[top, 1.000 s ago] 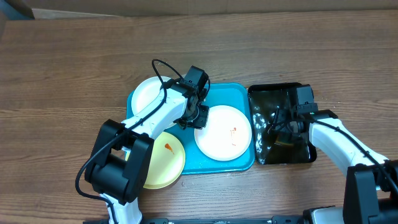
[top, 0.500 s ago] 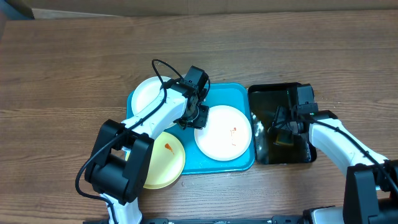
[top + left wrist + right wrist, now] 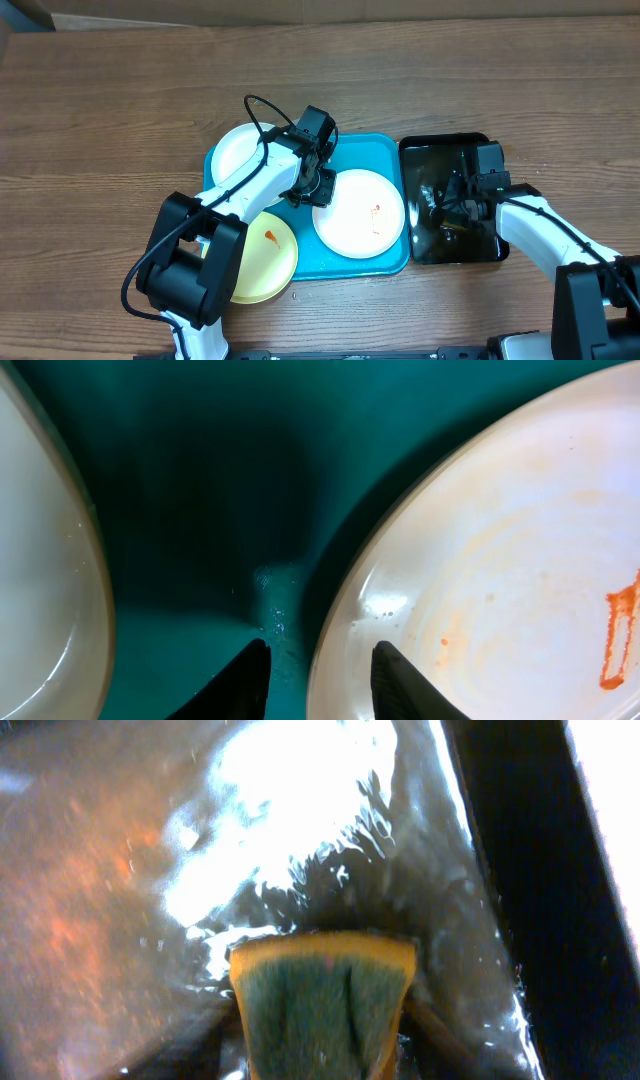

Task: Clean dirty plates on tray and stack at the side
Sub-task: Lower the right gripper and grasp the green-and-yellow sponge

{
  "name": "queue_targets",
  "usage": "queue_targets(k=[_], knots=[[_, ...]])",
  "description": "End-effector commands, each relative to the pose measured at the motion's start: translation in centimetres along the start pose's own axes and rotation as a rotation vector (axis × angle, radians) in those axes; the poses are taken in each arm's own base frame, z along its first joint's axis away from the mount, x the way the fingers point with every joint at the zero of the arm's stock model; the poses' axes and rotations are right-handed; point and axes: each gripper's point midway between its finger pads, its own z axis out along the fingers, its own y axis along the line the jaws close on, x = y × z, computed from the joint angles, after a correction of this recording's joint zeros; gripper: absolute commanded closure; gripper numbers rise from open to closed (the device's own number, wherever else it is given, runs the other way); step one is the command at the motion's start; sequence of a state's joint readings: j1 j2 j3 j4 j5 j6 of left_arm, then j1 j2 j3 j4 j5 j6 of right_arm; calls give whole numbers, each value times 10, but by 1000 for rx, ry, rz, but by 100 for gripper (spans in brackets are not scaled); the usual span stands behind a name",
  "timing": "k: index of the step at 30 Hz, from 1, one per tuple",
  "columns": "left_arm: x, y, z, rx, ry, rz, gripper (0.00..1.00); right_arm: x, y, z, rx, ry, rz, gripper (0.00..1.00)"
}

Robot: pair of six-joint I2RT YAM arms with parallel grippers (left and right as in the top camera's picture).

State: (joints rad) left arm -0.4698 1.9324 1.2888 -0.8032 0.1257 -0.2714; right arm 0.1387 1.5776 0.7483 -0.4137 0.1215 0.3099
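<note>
The cyan tray (image 3: 370, 150) holds a white plate (image 3: 358, 212) with orange-red smears on its right half. A second white plate (image 3: 245, 150) sits at its back left corner. A pale yellow plate (image 3: 262, 257) with an orange smear overhangs its front left corner. My left gripper (image 3: 312, 188) is open. In the left wrist view (image 3: 318, 678) its jaws straddle the left rim of the smeared plate (image 3: 500, 590). My right gripper (image 3: 455, 212) is in the black basin (image 3: 480, 142), shut on a yellow and green sponge (image 3: 320, 990) in the water.
The black basin stands just right of the tray and holds rippling water (image 3: 280, 840). The brown wooden table (image 3: 120, 110) stretches around both. The left arm's cable (image 3: 252, 105) loops above the back left plate.
My right gripper has shifted the sponge slightly inside the basin and the water ripples. The left arm and the plates have not moved.
</note>
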Motion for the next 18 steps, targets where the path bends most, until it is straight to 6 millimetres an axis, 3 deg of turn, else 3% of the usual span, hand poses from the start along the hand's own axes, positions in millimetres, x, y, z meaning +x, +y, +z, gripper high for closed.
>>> queue_targets(k=[1, 3, 5, 12, 18], knots=[[4, 2, 5, -11, 16, -6, 64, -11, 10, -6, -35, -7, -1, 29], [5, 3, 5, -13, 21, -7, 66, -8, 9, -6, -31, 4, -4, 29], [6, 3, 5, -14, 25, -7, 75, -4, 7, -6, -26, 23, -2, 32], [10, 4, 7, -17, 38, -9, 85, 9, 2, -7, -6, 77, -3, 60], [13, 9, 10, -38, 39, -20, 85, 15, 0, -8, 4, 101, -5, 56]])
